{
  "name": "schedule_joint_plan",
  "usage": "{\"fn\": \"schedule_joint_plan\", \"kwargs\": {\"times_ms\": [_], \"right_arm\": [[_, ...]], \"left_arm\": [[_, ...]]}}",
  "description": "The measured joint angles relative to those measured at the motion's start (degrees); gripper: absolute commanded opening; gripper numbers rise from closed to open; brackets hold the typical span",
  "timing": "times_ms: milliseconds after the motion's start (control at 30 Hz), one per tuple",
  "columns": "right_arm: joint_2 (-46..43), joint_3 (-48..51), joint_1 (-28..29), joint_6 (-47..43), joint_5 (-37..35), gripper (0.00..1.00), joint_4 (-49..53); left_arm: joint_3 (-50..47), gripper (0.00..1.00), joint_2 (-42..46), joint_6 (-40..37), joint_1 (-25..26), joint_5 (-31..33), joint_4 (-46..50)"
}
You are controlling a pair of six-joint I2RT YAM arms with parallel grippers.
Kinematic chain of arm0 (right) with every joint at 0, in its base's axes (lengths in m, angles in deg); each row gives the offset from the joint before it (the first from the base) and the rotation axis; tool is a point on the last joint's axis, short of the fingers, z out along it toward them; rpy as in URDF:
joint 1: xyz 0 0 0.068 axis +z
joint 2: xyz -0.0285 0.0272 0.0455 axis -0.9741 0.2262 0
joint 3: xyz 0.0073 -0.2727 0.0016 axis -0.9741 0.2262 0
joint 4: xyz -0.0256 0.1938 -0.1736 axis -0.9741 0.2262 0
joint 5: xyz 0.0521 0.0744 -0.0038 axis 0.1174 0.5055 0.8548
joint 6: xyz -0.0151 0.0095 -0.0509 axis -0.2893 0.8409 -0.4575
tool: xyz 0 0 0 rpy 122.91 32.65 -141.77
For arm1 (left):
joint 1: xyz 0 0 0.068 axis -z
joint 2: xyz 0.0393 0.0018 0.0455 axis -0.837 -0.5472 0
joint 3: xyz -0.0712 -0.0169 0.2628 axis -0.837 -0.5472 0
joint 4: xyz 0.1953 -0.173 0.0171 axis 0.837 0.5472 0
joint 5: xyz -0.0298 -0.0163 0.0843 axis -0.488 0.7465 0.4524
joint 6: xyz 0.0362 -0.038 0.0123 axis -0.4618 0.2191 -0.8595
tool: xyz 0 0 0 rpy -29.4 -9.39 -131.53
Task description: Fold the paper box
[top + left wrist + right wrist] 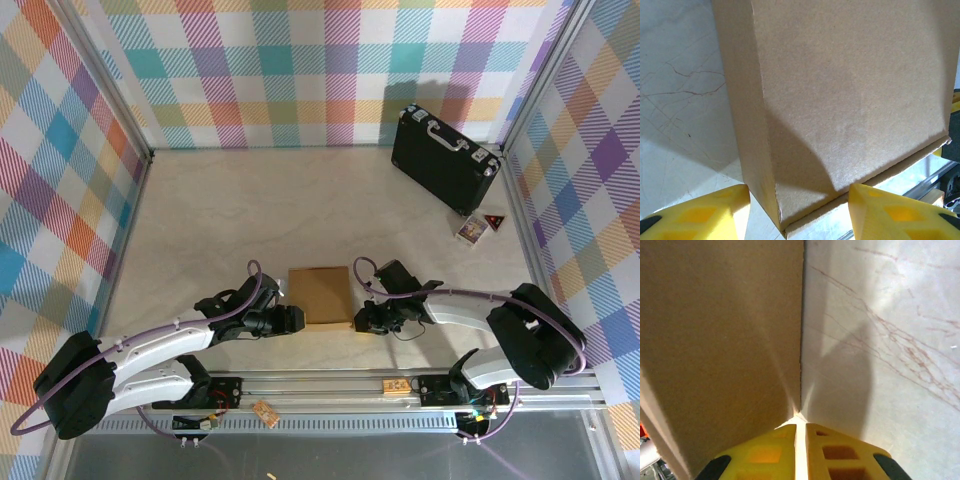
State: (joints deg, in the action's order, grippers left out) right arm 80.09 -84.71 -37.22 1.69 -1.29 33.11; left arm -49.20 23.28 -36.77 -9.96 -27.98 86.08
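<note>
Near the surface's (250, 210) front edge, the left gripper (797, 207) stands half open astride the paper box's (320, 293) corner. The right gripper (800, 429) is closed; apparently it pinches the box wall.

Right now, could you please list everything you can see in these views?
paper box: one, brown, near centre of the table, between the grippers
hard case: one, black with silver trim, far right
white packet: one, beside the case
dark red packet: one, beside the case
table: one, beige, marbled
walls: plaid, on three sides
left gripper: yellow fingers, open, straddling a box corner
right gripper: yellow fingers, shut on the box's right wall
</note>
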Motion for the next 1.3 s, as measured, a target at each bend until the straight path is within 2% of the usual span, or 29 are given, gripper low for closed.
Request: {"fn": "schedule_joint_plan", "kwargs": {"times_ms": [333,900,1300], "right_arm": [[1.8,0.0,-0.2,0.1,1.4,0.12,-2.2],[4.7,1.5,-1.7,3.0,7.9,0.10,-8.8],[5.0,1.6,-1.8,3.3,8.4,0.11,-9.1]], "left_arm": [[0.0,0.55,0.0,0.0,0.0,0.0,0.0],[-1.0,0.54,-1.7,0.0,0.0,-0.4,-3.9],[-1.1,0.56,-2.7,0.2,-0.1,0.5,-5.2]]}}
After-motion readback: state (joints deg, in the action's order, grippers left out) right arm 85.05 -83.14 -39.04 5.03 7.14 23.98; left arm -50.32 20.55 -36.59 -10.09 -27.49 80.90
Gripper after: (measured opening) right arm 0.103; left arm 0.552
